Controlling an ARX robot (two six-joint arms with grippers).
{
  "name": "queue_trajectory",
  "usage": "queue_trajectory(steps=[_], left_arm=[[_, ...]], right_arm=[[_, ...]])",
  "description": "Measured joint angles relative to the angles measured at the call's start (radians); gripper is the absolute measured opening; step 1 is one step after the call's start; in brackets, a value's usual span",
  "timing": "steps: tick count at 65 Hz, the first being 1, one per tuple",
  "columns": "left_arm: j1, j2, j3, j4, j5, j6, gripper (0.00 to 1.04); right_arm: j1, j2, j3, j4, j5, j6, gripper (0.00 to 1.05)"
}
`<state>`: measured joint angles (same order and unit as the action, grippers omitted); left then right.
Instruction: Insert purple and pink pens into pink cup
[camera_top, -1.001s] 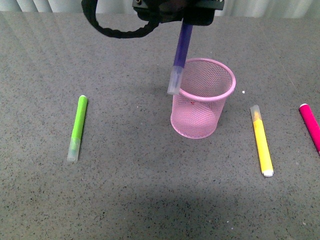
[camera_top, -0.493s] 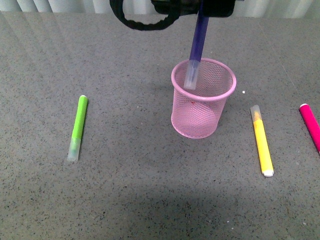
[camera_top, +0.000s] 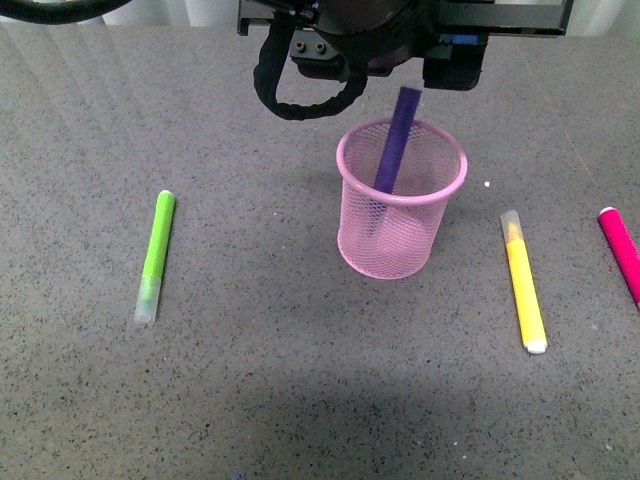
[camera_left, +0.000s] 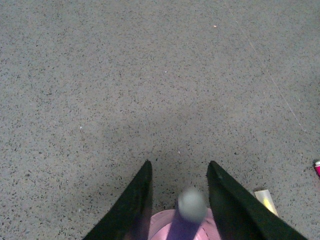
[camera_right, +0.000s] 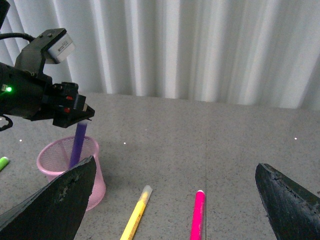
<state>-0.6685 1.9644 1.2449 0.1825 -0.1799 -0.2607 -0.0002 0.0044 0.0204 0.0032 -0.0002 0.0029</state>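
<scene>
Dropping lower than a second ago, the purple pen (camera_top: 393, 150) is now standing inside the pink cup (camera_top: 395, 245), leaning toward the upper right, just above the frame's centre. The left gripper (camera_left: 180, 164) is hovering right over it, its jaws standing apart on either side of the pen's white end. The right gripper (camera_right: 175, 165) is hanging with its jaws spread wide. The pink pen (camera_top: 622, 250) is lying at the right edge on the grey surface (camera_top: 250, 380), beside a yellow marker (camera_top: 524, 282); a green marker (camera_top: 156, 255) is lying at left.
</scene>
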Motion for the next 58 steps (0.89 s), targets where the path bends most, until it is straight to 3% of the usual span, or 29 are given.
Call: queue_trajectory(steps=[22,32,40,43,49,53,58], left_arm=[[0.025,-0.201,-0.127,-0.031,-0.029,-0.103,0.99],[0.078,-0.449,-0.291,-0.062,-0.101,-0.198,0.97],[0.124,-0.666,-0.524,-0.047,-0.227,-0.177,0.95],[0.158,-0.734,-0.676,0.182,-0.275,-0.095,0.87],[0.25,-0.89,-0.948,0.519,-0.211,0.088,0.7],[0.304,-1.003,-1.074,0.592,-0.182,0.157,0.6],[0.356,-1.111,-1.153,0.565,-0.124,0.211,0.44]], right_arm=[[0.0,0.0,0.0,0.0,0.0,0.0,0.97],[0.0,0.0,0.0,0.0,0.0,0.0,0.97],[0.0,0.0,0.0,0.0,0.0,0.0,0.97],[0.0,0.0,0.0,0.0,0.0,0.0,0.97],[0.0,0.0,0.0,0.0,0.001,0.0,0.97],[0.0,0.0,0.0,-0.001,0.003,0.0,0.97],[0.0,0.0,0.0,-0.001,-0.001,0.0,0.97]])
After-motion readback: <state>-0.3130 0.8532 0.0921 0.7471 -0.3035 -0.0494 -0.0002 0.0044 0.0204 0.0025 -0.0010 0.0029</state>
